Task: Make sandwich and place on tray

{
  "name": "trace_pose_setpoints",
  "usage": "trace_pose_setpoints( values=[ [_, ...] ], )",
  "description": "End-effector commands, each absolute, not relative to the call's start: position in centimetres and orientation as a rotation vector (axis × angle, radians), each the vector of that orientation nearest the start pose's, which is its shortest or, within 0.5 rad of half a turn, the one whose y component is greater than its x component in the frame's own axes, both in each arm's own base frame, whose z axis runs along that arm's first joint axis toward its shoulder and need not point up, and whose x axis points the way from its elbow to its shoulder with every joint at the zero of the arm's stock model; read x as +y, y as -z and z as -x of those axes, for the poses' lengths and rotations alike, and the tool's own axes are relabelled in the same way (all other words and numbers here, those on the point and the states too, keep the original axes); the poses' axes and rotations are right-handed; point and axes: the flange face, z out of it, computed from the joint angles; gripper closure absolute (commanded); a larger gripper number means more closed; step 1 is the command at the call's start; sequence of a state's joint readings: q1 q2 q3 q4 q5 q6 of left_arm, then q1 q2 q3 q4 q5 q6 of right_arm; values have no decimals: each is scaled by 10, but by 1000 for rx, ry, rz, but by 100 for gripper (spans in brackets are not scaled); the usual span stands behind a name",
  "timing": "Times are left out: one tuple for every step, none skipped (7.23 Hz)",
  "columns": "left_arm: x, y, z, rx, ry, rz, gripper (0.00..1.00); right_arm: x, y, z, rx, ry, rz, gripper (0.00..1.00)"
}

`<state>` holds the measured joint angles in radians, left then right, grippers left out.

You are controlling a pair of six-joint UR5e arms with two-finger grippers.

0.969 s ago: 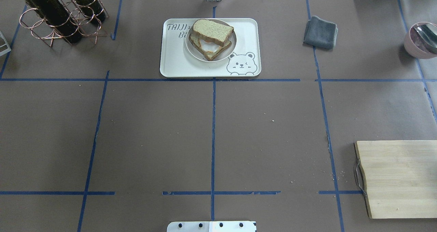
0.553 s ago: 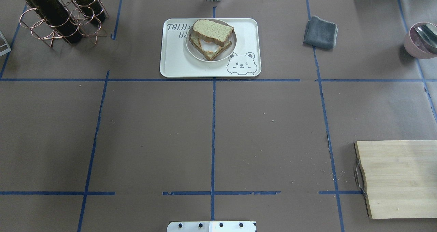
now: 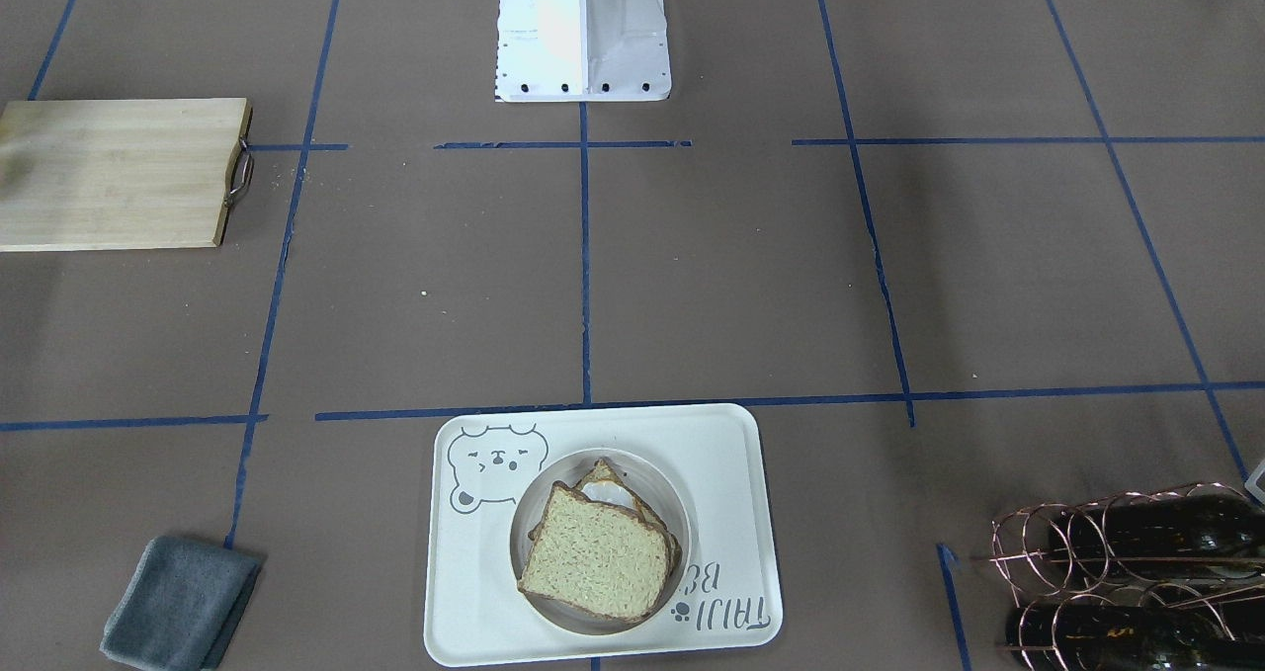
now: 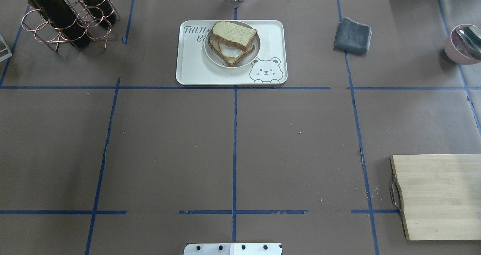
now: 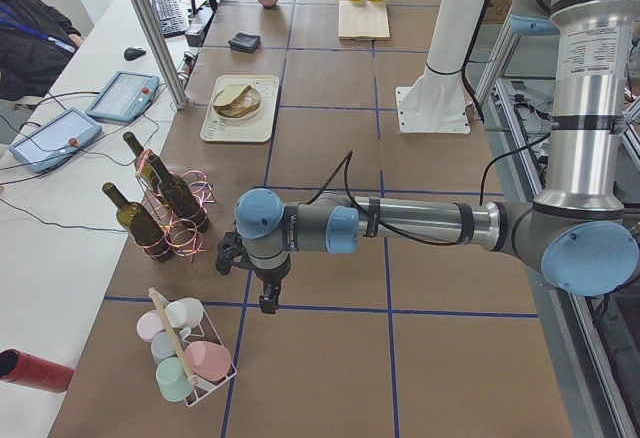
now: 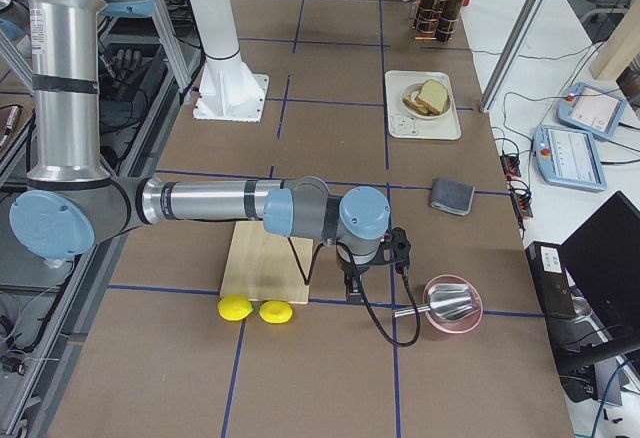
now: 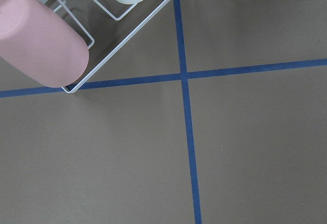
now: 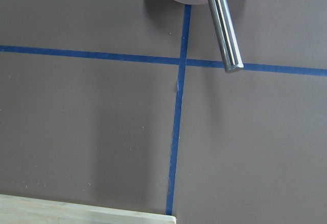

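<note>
The brown desk [image 4: 169,142] is ruled with blue tape. Both arms reach high over it, the left arm [image 5: 420,223] at one end and the right arm [image 6: 210,200] at the other. Each set of jaws points down at bare paper, and only the side views show them, so I cannot tell whether the left jaws or the right jaws are released or clenched. The tray [image 4: 191,67] lies well apart from both, about midway between them, towards the edge away from the robot. The board [image 4: 439,195] lies just beside the right jaws on the robot's side. The bottle rack [image 4: 64,26] stands near the left jaws, towards the tray, and the cup rack [image 5: 190,363] is just beside them on the other side. The cloth [image 4: 352,35] lies between the right jaws and the tray. The pink bowl [image 6: 450,308] with its ladle sits just beside the right jaws, opposite the board. The dish [image 3: 664,498] rests on the tray and holds the sandwich [image 4: 233,35], whose top slice sits skewed over the egg and lower slice. Two lemons [image 6: 235,307] lie touching the board's end, near the right jaws.
</note>
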<state>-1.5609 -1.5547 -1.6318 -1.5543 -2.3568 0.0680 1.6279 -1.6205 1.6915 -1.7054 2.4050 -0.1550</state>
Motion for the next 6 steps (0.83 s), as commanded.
trace_pose_setpoints(
  values=[
    [-487,-639,58,788,-81,-46,0,-458,-637,-96,-804,52,-30,0],
    [-487,-639,58,788,-81,-46,0,-458,-638,-99,-790,44,-31,0],
    [-487,-639,58,788,-78,-44,0,-459,-637,-99,-792,31,-27,0],
    [-487,-639,58,789,-78,-44,0,-457,-637,-100,-793,15,-21,0],
    [-487,-638,58,789,-79,-46,0,-451,-640,-102,-795,7,-17,0],
    [-487,-638,58,789,-79,-47,0,-448,-642,-104,-798,1,-19,0]
  ],
)
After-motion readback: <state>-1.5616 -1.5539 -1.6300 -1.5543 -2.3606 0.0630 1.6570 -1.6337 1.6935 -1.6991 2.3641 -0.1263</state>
